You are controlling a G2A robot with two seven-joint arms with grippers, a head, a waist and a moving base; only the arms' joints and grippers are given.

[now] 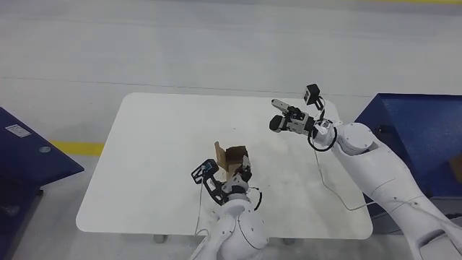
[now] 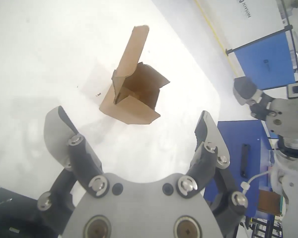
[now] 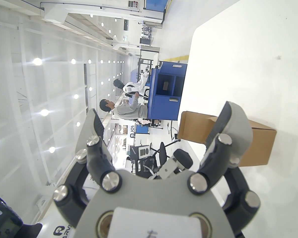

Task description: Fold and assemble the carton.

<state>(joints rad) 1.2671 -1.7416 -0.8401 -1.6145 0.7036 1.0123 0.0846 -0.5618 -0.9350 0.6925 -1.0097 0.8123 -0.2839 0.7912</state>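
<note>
The brown carton (image 1: 231, 157) stands on the white table (image 1: 159, 159) near its middle, top open, one long flap upright and the side flaps spread. In the left wrist view the carton (image 2: 136, 100) lies just beyond my left gripper (image 2: 131, 112), which is open and holds nothing. My left gripper (image 1: 244, 167) hovers right beside the carton, on its near side. My right gripper (image 1: 274, 113) hangs open above the table's right part, well away from the carton. From the right wrist view the carton (image 3: 258, 144) shows past my open right gripper (image 3: 160, 107).
Blue cabinets stand off the table's right side (image 1: 411, 123) and left side (image 1: 22, 152). The table's left half (image 1: 144, 137) is bare white surface. My right arm (image 2: 275, 110) shows beyond the table edge in the left wrist view.
</note>
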